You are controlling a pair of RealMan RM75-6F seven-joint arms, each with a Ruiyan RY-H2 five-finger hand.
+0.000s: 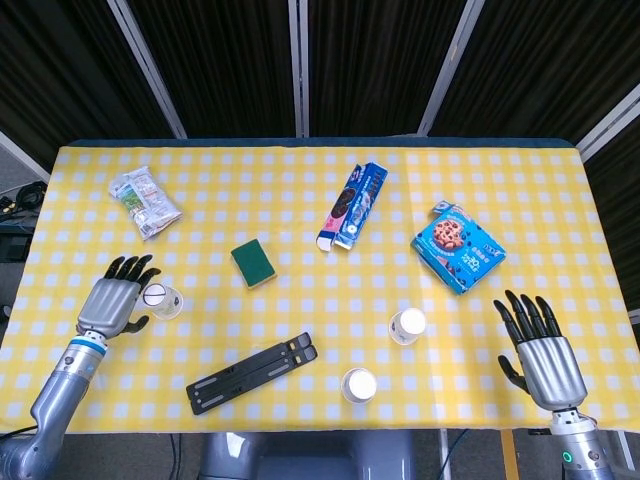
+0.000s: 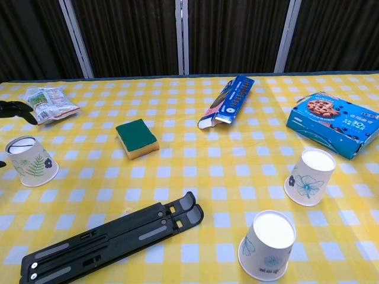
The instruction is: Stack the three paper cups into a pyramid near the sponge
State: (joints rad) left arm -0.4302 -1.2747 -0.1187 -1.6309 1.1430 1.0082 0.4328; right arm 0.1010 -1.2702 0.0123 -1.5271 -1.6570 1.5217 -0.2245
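Left hand [image 1: 117, 302], fingers spread and holding nothing, sits just beside the left cup [image 1: 162, 298]; right hand [image 1: 541, 355] rests wide, well apart from the sponge [image 1: 255, 263]

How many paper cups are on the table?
3. One cup sits beside the left hand, one stands nearer the cookie box, and one by the near edge. None looks hidden.

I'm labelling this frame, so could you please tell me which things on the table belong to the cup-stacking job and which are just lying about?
Belong to the job:
leaf-print paper cup, beside the left hand
blue-flower paper cup
near-edge paper cup
green sponge

Just lying about:
cookie box
blue biscuit carton
snack packet
black folding stand
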